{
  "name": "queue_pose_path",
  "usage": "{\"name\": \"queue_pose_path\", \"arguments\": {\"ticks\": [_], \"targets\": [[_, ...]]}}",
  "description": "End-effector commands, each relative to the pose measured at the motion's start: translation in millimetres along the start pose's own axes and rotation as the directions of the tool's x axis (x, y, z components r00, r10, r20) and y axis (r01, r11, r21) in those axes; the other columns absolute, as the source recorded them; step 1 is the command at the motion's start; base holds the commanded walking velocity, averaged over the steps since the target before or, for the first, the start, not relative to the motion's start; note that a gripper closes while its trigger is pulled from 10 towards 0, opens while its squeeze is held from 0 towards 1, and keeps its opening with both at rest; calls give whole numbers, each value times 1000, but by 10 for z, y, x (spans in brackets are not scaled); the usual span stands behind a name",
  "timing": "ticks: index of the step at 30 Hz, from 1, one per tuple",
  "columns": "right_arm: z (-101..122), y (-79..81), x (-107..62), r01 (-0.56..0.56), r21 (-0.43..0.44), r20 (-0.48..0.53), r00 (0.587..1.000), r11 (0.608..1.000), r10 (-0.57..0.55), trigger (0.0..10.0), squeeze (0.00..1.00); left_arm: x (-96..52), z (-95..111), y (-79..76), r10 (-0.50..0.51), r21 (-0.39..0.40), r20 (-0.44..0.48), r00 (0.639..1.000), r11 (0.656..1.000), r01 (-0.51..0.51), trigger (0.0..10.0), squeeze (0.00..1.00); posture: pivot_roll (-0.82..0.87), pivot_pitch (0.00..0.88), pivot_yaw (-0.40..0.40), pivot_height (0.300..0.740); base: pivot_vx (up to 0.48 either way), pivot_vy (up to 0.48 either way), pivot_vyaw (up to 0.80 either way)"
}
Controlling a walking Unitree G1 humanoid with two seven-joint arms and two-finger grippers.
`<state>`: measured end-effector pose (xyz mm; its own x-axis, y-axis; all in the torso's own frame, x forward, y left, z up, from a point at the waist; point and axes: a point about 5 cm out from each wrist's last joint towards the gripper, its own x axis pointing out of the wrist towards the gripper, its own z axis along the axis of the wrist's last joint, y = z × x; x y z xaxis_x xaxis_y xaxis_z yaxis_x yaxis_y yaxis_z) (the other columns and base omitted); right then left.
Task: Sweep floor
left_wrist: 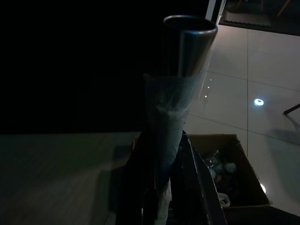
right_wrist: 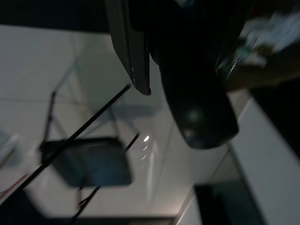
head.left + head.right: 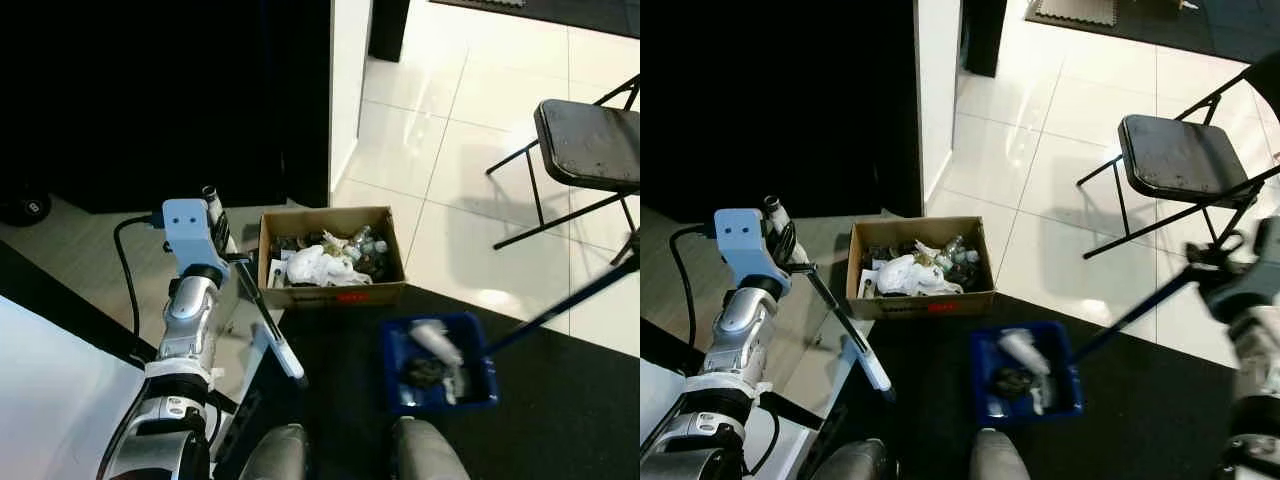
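Dustpan (image 3: pixel 1025 372) lies below trash-filled box (image 3: pixel 920 268), folding chair (image 3: pixel 1175 160) nearby.

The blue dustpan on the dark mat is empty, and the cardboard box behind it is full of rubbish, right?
Not quite. The blue dustpan is not empty: the right eye view shows white scraps and a dark clump lying in it. The rest holds: it sits on the dark mat, and the cardboard box behind it is full of rubbish.

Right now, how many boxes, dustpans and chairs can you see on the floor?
Cardboard box full of rubbish: 1
Blue dustpan holding rubbish: 1
Black folding chair: 1
Total: 3
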<state>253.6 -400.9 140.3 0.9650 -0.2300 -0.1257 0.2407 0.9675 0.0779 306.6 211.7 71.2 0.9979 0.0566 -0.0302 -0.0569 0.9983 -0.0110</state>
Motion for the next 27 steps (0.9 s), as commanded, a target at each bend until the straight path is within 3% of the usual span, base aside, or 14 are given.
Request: {"name": "queue_pose_path", "arguments": {"ticks": [1,6,7,10,13,22,27], "targets": [[57,10,15,-14,54,43,999,998,11,10000,0,14,30,3,-12,4,21,1000,1000,12,10000,0,-48,15,-10,740,0,0,0],[332,68,129,-35,150,171,985,988,9,10000,0,16,39,6,-22,8,27,999,1000,21,10000,0,-40,6,-8,740,0,0,0],[451,122,195,-50,151,225,974,987,15,10000,0,17,41,2,-27,10,28,999,1000,26,10000,0,-41,4,-4,740,0,0,0],[518,157,242,-57,157,253,967,986,15,10000,0,17,42,-9,-32,11,29,999,999,32,10000,0,-40,4,-2,740,0,0,0],[696,319,396,-95,155,301,952,983,44,10000,0,25,48,-40,-49,17,30,998,999,48,10000,0,-32,11,-3,740,0,0,0],[898,584,655,16,156,316,947,988,-65,10000,0,17,74,-33,-56,20,40,998,998,55,10000,0,-2,39,-8,740,0,0,0],[944,690,709,21,158,322,944,987,-71,10000,0,12,102,-31,-60,22,50,997,998,59,10000,0,14,58,-12,740,0,0,0]]}}
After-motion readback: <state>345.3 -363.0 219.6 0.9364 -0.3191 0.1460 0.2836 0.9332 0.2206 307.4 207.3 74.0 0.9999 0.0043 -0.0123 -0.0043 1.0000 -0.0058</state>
